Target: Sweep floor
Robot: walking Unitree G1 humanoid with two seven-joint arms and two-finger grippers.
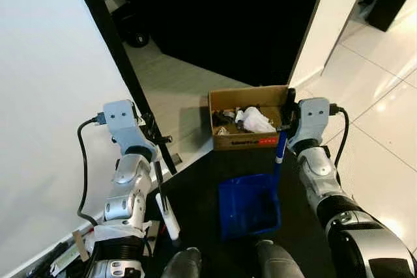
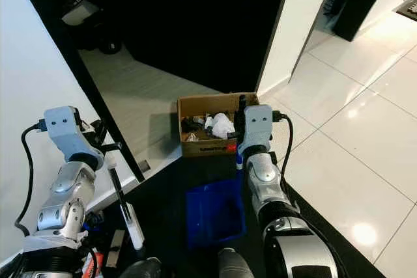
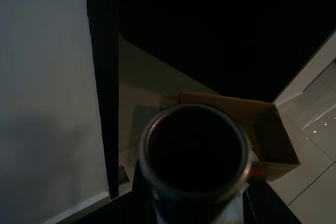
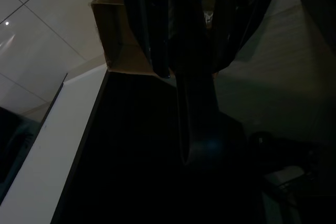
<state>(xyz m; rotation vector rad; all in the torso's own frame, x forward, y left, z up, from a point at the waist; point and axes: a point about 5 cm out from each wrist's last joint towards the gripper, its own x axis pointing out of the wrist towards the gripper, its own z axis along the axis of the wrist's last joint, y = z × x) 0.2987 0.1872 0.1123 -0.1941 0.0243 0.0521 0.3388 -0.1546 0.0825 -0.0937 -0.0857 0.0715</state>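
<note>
One blue dustpan on the dark mat at the robot's feet, its upright blue handle clamped in the right gripper. One broom, dark shaft and white end angled down at the robot's left, gripped by the left gripper. One open cardboard box of trash sits just past the dustpan, by the doorway.

My left wrist view is partly blocked by a dark round tube end, hiding part of the cardboard box behind it. In my right wrist view my own fingers cover the box's contents; everything lower is too dark to tell.
</note>
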